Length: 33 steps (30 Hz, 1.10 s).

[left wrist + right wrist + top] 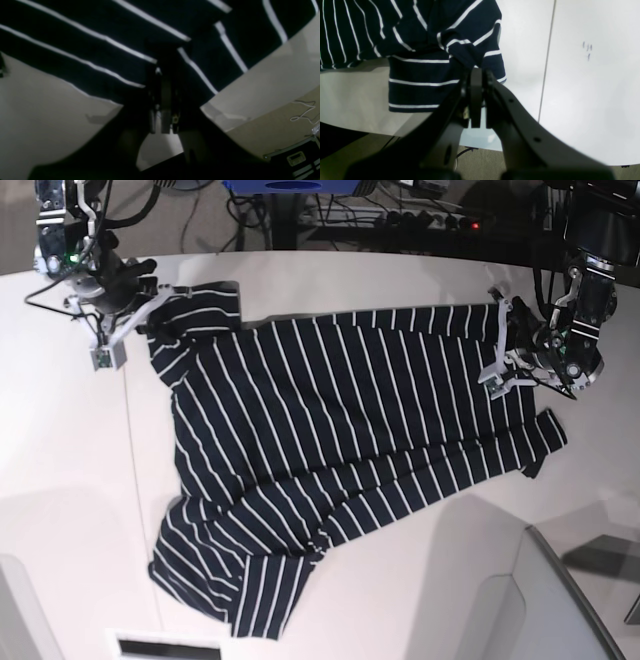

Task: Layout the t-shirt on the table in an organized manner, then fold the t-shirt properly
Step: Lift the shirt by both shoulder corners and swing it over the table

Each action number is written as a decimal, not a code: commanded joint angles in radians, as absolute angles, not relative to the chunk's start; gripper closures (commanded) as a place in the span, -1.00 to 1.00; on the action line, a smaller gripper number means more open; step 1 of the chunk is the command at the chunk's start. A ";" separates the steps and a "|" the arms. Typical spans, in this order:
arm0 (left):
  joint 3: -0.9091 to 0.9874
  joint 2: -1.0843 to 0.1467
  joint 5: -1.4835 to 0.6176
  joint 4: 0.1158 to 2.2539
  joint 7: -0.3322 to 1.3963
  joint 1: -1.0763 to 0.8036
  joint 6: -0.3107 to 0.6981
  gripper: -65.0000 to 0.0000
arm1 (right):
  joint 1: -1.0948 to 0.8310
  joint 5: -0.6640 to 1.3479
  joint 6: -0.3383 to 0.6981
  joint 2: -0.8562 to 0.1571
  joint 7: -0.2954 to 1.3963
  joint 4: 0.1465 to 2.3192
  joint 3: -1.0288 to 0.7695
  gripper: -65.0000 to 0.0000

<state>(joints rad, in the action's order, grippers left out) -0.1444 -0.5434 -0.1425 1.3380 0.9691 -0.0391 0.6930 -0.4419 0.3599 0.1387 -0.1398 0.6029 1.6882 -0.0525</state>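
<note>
White and smooth, the surface (60, 510) carries the t-shirt (330, 450), which lies spread across its middle but still rumpled. Each tool is clamped on cloth — the left tool (505, 345) at the hem edge, the right tool (135, 305) at a sleeve. Pulling evenly apart, low over the surface, should flatten the wrinkles — cables (400, 215) clutter the floor beyond.
</note>
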 commanded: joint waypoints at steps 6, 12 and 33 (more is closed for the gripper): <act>-0.067 -0.572 -0.140 1.483 0.970 -0.102 0.698 1.00 | -0.440 0.366 0.142 -0.147 0.588 1.702 -0.056 1.00; 0.114 -0.568 -0.139 1.650 0.966 -0.283 0.698 1.00 | -0.440 0.366 0.142 -0.147 0.588 1.702 -0.051 1.00; 0.426 -0.564 -0.137 1.702 0.872 -0.367 0.698 1.00 | -0.460 0.364 0.142 -0.176 0.587 1.808 0.147 1.00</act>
<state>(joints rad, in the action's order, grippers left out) 0.4160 -0.5404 -0.1383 1.6791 0.8864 -0.3824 0.7052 -0.4637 0.3607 0.1417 -0.1635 0.6136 1.7870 0.1562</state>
